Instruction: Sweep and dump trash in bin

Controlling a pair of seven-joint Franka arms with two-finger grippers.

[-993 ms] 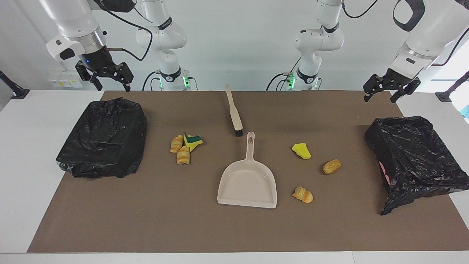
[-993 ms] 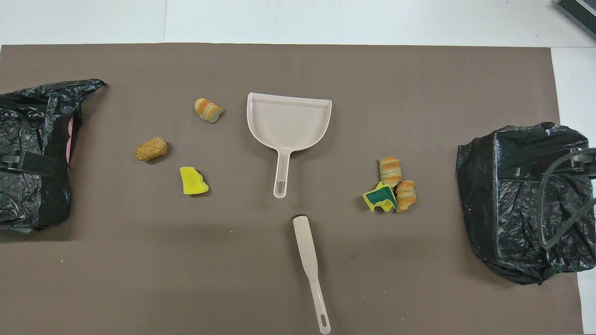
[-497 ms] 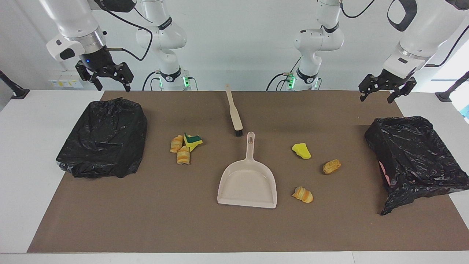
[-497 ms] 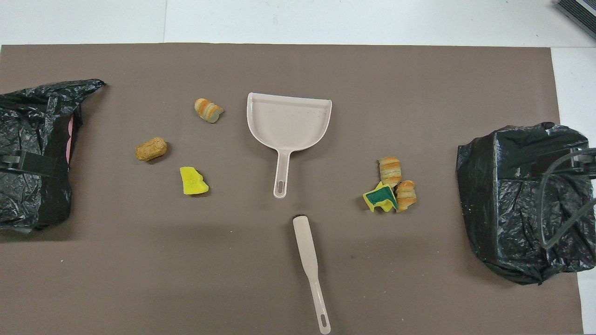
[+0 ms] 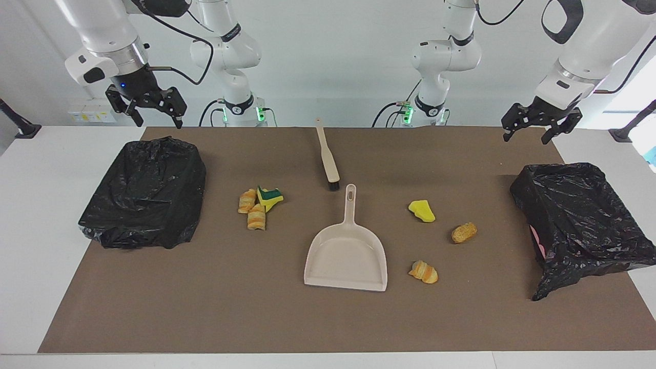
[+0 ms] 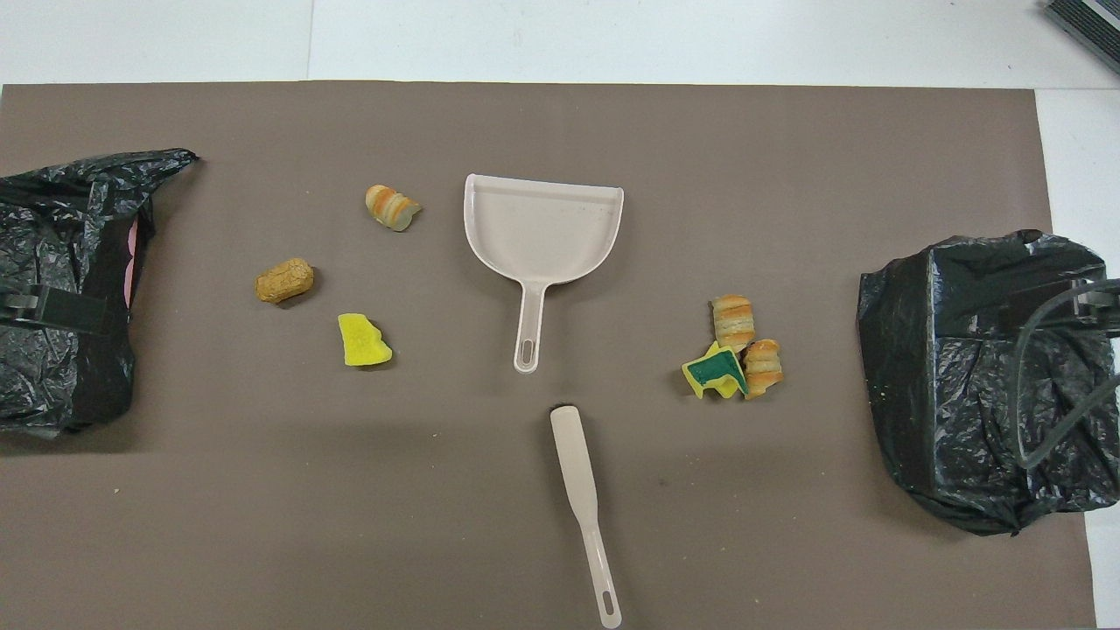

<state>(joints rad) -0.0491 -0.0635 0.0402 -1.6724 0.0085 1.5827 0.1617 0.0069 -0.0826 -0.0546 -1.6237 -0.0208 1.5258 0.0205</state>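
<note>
The trash lies in two groups on the brown mat. Toward the left arm's end are a yellow sponge (image 5: 422, 211), a tan lump (image 5: 464, 232) and a striped lump (image 5: 423, 271). Toward the right arm's end, two striped lumps (image 5: 247, 201) (image 5: 256, 217) touch a yellow-green sponge (image 5: 270, 196). A black-bagged bin (image 5: 146, 192) stands at the right arm's end, another bin (image 5: 579, 220) at the left arm's end. My right gripper (image 5: 156, 122) hangs open above its bin. My left gripper (image 5: 528, 138) hangs open over the other bin. Neither holds anything.
A beige dustpan (image 5: 348, 251) lies mid-mat, handle pointing toward the robots. A beige brush (image 5: 328, 159) with black bristles lies just nearer to the robots, bristles by the dustpan's handle. The mat (image 6: 560, 525) is ringed by white table.
My left gripper is holding still. The right arm, the trash, the dustpan and the brush have not moved.
</note>
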